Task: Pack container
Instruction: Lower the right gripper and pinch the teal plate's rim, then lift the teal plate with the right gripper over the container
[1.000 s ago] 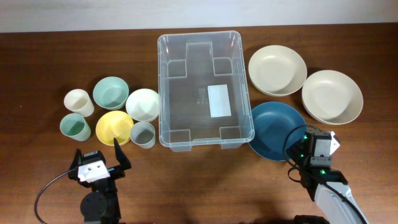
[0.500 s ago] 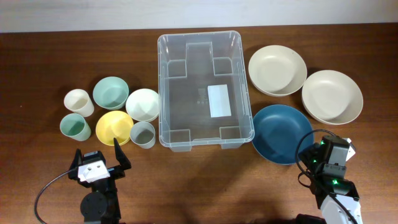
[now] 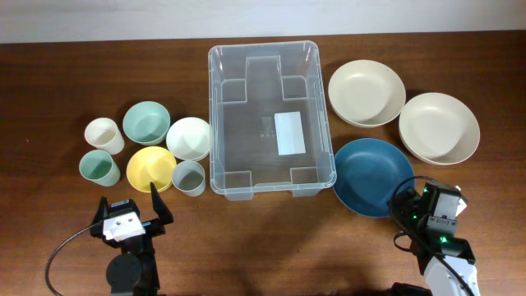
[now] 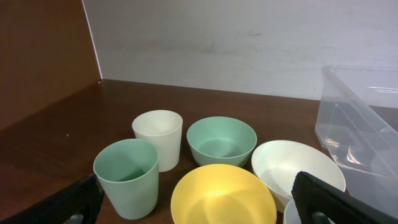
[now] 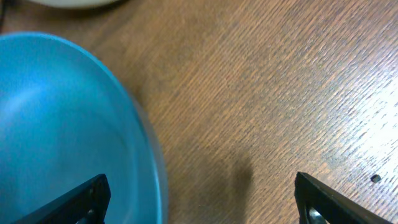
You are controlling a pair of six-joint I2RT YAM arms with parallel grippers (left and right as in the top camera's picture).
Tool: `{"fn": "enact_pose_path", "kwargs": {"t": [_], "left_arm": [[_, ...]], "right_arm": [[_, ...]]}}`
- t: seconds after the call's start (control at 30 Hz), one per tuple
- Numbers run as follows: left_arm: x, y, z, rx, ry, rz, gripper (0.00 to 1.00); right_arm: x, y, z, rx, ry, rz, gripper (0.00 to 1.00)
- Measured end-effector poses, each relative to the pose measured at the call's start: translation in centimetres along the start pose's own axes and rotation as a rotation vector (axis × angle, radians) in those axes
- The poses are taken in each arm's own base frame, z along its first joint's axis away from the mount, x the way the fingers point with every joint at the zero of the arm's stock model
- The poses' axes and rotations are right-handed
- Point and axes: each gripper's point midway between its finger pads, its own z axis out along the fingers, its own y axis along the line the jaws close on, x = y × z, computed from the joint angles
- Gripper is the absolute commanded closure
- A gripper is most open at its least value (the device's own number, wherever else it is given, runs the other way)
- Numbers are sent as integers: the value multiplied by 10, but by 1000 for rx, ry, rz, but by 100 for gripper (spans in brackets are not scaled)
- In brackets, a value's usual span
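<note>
Our right hand (image 5: 200, 198) has just sprung open astride the five-o'clock rim of the dark blue plastic bowl (image 3: 374, 177) — nothing grasped, the clear rectangular plastic container (image 3: 271, 115) unpacked; left hand (image 4: 196, 202) released

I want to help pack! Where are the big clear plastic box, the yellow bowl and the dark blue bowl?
Big clear plastic rectangular container (image 3: 251, 136): overhead view, on its bare floor.
Round yellow plastic bowl (image 3: 151, 168): overhead view, middle of its inside.
Round dark blue plastic bowl (image 3: 368, 173): overhead view, middle of its inside.
</note>
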Motion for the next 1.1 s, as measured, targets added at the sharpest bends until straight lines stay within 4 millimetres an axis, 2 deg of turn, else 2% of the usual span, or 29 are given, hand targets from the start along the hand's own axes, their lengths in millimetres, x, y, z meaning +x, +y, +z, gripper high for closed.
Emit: {"fn": "enact_pose_path", "kwargs": {"t": [0.2,0.3,0.37,0.6,0.63,0.87,0.97,1.1], "left_arm": [[0,0,0,0,0,0,1],[0,0,0,0,0,0,1],[0,0,0,0,0,0,1],[0,0,0,0,0,0,1],[0,0,0,0,0,0,0],[0,0,0,0,0,0,1],[0,0,0,0,0,0,0],[0,0,0,0,0,0,0]], "right_arm": [[4,3,16,6,33,-9,13],[7,5,25,3,57,-14,21],[9,7,29,-3,70,-17,32],[7,20,31,-68,70,-10,92],[6,21,31,-77,71,-11,96],[3,23,31,-108,78,23,96],[-6,20,29,-136,69,46,96],[-23,28,20,-236,31,43,96]]}}
